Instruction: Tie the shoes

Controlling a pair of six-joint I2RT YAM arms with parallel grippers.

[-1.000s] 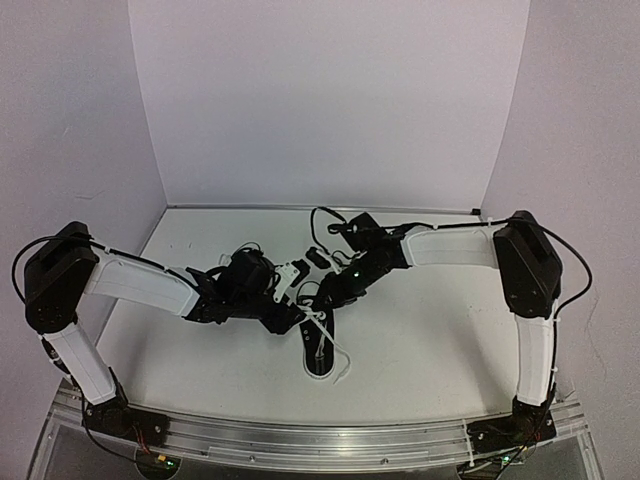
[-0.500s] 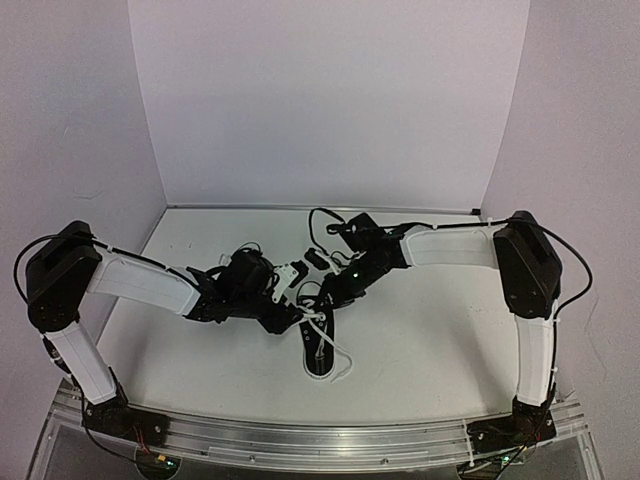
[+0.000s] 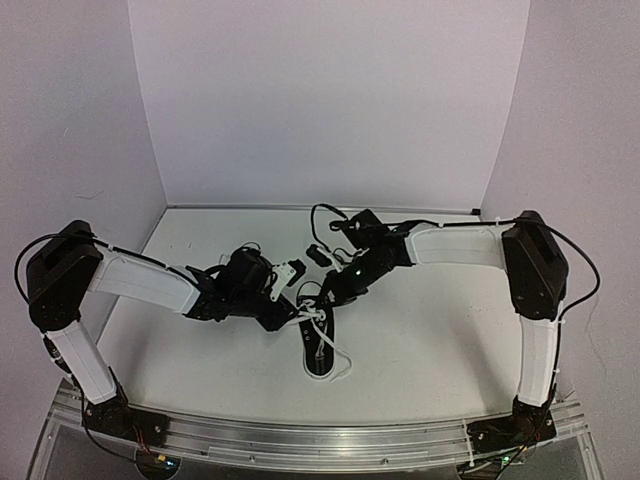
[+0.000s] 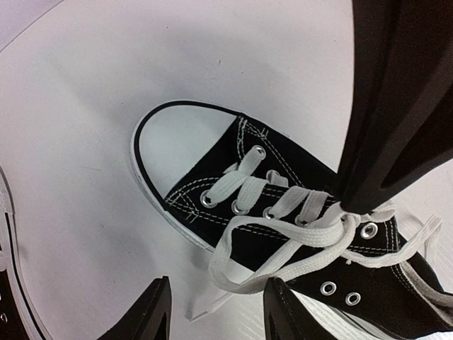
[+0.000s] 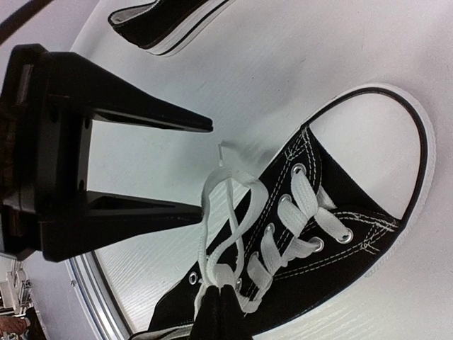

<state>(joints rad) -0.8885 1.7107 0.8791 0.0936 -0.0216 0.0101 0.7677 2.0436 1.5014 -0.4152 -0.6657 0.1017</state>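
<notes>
White tabletop (image 3: pixel 430 340) is carrying the small black canvas sneaker with white toe cap (image 4: pixel 297 166) near its front edge, between both arms. I am watching the right gripper (image 5: pixel 216 312), which has just finished pressing together, pinching the white lace (image 4: pixel 244 170) above the eyelets. The left gripper (image 5: pixel 205 168) is narrowing but hanging spread just beside, holding nothing; forming a loop looks next.

Frame edges crop my left fingers (image 4: pixel 145 319) to their tips and cut the laced sneaker (image 4: pixel 283 212) off at the heel. The second sneaker (image 4: pixel 8 283) is a mere sliver. My right gripper (image 5: pixel 216 312), pinched together, hides where it meets the laces (image 5: pixel 233 234). From above, the lacing is too small to trace.
</notes>
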